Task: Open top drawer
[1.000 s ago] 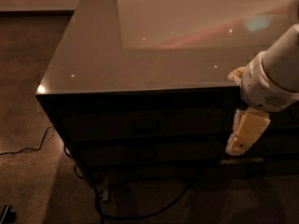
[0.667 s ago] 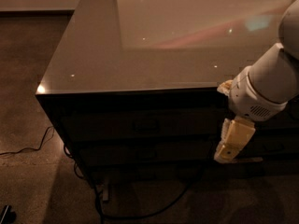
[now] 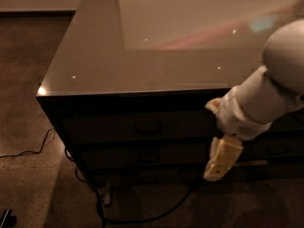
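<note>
Item: top drawer [image 3: 99,127], uppermost of the dark fronts in the table [image 3: 95,56]

Position: row 1, spreading to both sides of its handle [image 3: 147,127], with the glossy table edge just above the handle.

Appearance: wide, shallow, dark brown-black front. The handle is a small rectangular loop at centre. No gap shows around the front, so it is judged fully shut.

Hand [image 3: 222,158]: pale yellow, at the end of a white arm [image 3: 266,99]. It hangs right of the handle and higher, in front of the dark fronts, well apart from the handle. It is spread.

Step in hand: approach, with the grasp not yet made.

Next move calls for: travel left and down to the handle, alignment with the loop, a firm hold, then a straight pull outward
</note>
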Robot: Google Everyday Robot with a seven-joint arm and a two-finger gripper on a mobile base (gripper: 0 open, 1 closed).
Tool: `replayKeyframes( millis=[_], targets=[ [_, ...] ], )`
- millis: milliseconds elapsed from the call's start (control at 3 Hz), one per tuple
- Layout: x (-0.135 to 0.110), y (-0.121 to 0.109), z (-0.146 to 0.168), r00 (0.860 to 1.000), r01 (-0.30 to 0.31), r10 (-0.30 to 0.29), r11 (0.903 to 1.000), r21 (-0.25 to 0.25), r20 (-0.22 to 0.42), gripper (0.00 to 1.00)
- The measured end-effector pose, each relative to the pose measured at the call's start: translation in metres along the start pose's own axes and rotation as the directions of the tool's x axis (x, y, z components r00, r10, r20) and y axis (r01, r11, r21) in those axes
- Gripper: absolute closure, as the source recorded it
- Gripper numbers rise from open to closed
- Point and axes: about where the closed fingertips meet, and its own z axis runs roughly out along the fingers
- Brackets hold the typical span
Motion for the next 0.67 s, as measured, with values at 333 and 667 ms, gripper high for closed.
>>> replayKeyframes(
  millis=[333, 667],
  targets=[
    [-0.009, 0.020, 0.036, 0.999, 0.016, -0.014, 0.9977, -0.066, 0.032, 0.00],
    [-0.038, 0.027, 0.105, 0.994, 0.010, 0.001, 0.9948, -0.101, 0.109, 0.00]
  ],
)
